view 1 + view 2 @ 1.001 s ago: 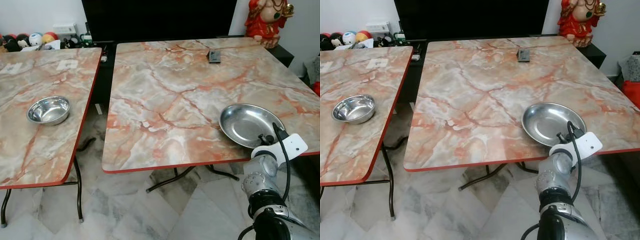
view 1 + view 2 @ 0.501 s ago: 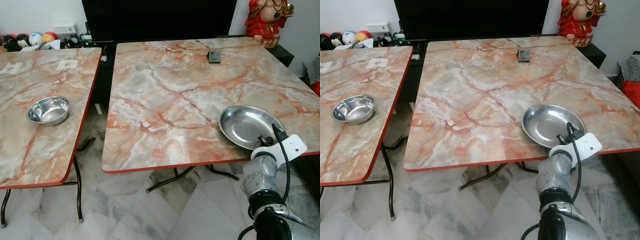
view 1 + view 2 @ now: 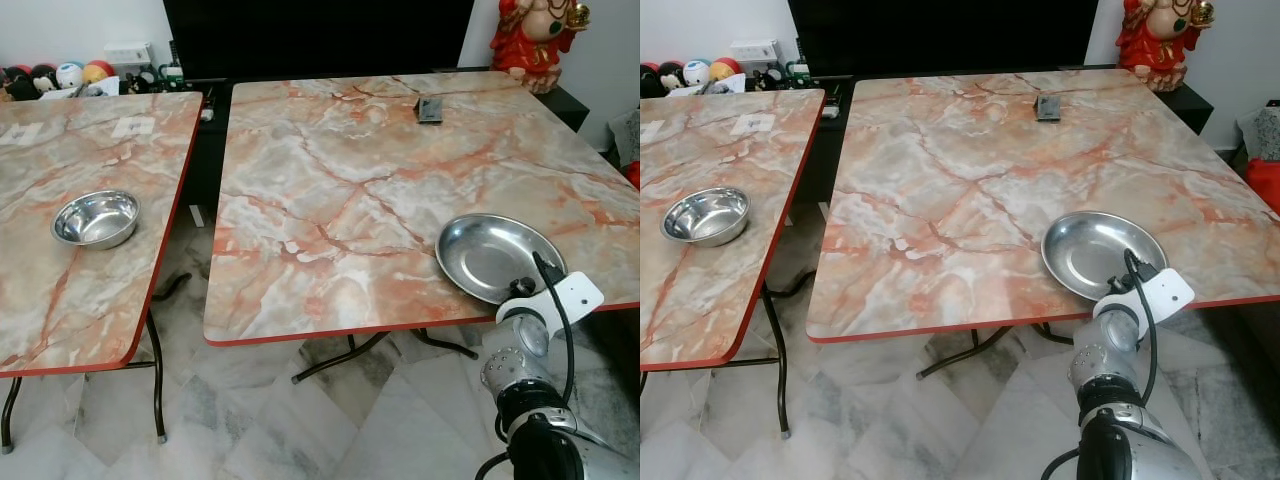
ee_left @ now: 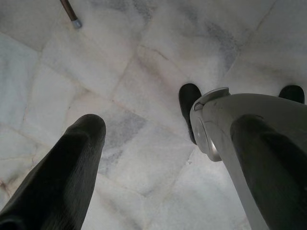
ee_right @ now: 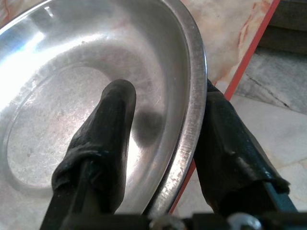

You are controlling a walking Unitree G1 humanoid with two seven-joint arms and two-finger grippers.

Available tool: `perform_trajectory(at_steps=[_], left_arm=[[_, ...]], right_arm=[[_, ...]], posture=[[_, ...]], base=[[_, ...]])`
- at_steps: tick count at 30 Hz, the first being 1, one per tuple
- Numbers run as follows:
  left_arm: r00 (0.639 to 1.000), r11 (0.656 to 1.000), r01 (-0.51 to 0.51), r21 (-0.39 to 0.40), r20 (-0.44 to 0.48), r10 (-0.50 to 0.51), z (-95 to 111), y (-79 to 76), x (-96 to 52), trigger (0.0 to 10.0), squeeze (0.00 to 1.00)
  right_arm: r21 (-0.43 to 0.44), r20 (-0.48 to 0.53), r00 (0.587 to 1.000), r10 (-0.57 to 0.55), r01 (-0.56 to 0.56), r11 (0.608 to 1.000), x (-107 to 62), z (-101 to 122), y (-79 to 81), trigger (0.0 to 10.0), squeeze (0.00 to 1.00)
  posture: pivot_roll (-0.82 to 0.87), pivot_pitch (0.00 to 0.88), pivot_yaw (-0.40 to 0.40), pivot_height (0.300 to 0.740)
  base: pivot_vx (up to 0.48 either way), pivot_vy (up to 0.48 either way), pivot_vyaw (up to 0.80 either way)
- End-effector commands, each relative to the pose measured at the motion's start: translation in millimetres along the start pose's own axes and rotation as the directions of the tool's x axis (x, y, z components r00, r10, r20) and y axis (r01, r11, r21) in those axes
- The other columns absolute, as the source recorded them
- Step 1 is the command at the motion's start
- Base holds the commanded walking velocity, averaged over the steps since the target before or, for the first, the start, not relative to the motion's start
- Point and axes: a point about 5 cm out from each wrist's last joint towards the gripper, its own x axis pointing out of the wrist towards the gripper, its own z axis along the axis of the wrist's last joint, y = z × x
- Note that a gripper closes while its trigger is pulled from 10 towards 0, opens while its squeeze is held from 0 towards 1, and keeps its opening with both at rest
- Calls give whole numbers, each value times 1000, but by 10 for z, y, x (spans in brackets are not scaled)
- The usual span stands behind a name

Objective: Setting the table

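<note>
1. The steel plate (image 3: 493, 255) was seen lying on the right-hand marble table (image 3: 330, 180), near its front edge
2. The right gripper (image 5: 158, 139) was found straddling the plate's rim, one finger inside and one outside, not yet visibly clamped
3. The left gripper (image 4: 158, 158) was hung idle, fingers spread
4. A shallow bite was judged risky: the slick rim could slip, and the plate might be dragged off the edge

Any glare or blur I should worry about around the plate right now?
Right wrist view: bright glare on the far side of the steel plate, a finger casts a soft shadow inside it, rim sharp. Left eye view: crisp, only mild sheen on the plate and the bowl. Left wrist view: close fingers blurred, floor evenly lit.
</note>
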Motion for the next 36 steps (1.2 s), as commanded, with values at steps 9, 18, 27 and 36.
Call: perform_trajectory(at_steps=[9, 18, 27, 36], left_arm=[[999, 1000, -2, 13, -43, 2, -111, 15, -32, 10000, 0], [999, 999, 13, 29, -45, -12, -122, -19, -33, 10000, 0], [999, 999, 15, 32, -45, -13, -140, -33, -40, 10000, 0], [999, 999, 12, 32, -42, -10, -132, -30, -38, 10000, 0]], right_arm=[[-21, 16, 1000, 19, -19, 1000, -3, 14, 24, 10000, 231], [-30, 24, 1000, -3, 4, 1000, 0, -3, -71, 10000, 0], [-42, 73, 997, -7, 10, 999, -7, 37, -90, 10000, 0], [-28, 174, 985, 24, -20, 999, -25, 157, -84, 10000, 0]], posture=[[-9, 118, 3, 740], [-13, 122, 2, 740], [-15, 126, 2, 740], [-19, 112, 0, 740]], base=[[0, 0, 0], [0, 0, 0], [0, 0, 0], [0, 0, 0]])
